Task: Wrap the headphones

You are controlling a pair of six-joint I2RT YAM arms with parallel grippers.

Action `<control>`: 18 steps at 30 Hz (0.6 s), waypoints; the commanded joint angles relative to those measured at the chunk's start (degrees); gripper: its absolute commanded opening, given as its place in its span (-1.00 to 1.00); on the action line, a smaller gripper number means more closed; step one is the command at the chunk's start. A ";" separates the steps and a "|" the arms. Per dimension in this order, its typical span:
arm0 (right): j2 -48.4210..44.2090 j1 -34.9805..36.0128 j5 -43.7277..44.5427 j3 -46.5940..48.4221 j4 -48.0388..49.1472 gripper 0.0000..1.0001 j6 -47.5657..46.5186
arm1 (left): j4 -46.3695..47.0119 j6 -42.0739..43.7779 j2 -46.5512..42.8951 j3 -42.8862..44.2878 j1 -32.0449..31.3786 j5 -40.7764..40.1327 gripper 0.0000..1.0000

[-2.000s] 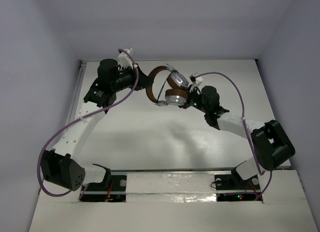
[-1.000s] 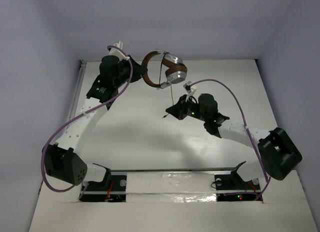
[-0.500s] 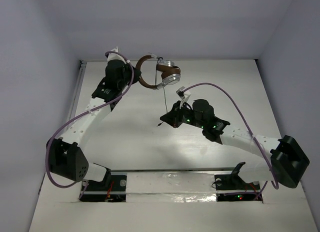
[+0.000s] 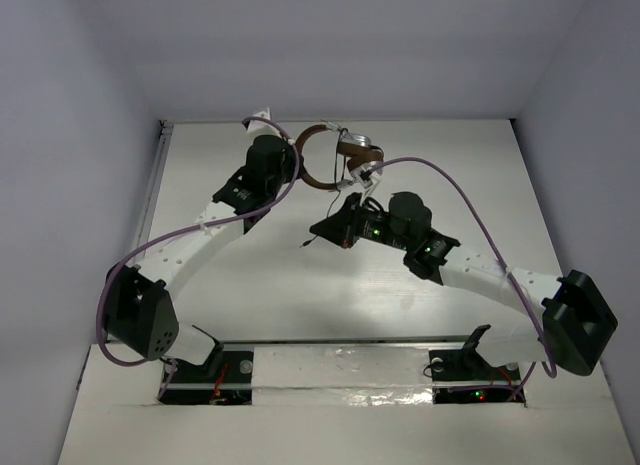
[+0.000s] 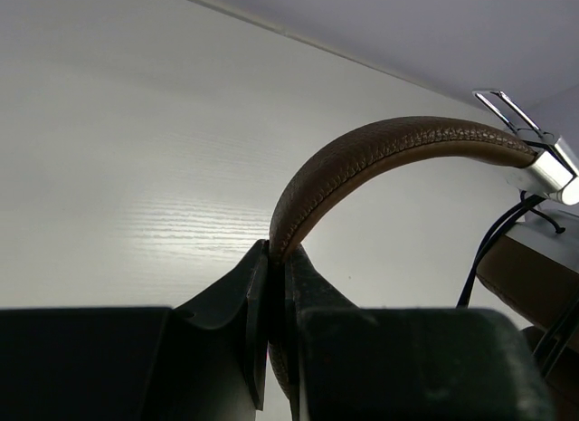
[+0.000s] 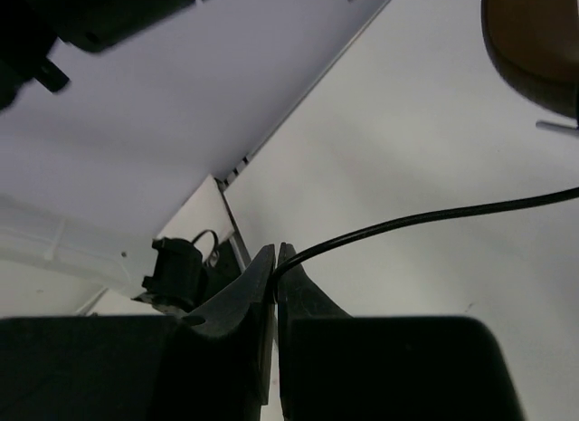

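Two arms have drawn together in the top view: the left pincer (image 4: 297,170) has swung the headphones (image 4: 345,153) rightward, close to the right pincer (image 4: 320,230), slackening the cord (wrapping barely begun, I judge).

Left wrist: jaws clamped on the brown headband (image 5: 380,149), clear of the worktop (image 5: 136,167).

Right wrist: jaws pinching the thin dark cord (image 6: 434,217).

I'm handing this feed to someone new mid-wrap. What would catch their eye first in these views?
The headphones stand out first, held at the far centre of the table, with the left gripper shut on the brown headband. Just nearer than that, the right gripper is pinched shut on the thin dark cord, which runs off to the right in its wrist view.
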 commanded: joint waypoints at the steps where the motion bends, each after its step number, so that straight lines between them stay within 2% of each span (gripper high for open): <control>1: -1.33 0.76 1.98 2.31 9.68 -0.96 6.08 | 7.49 -1.01 -0.68 -1.49 -0.35 -4.08 -1.00; 6: -1.41 0.76 5.13 2.04 16.89 -1.00 10.03 | 8.11 -0.92 -0.76 -3.69 -0.88 -3.73 -1.00; 18: 0.52 1.29 23.66 2.13 18.66 -1.00 11.89 | 8.90 -1.88 -1.73 -7.99 -3.25 -2.50 -1.00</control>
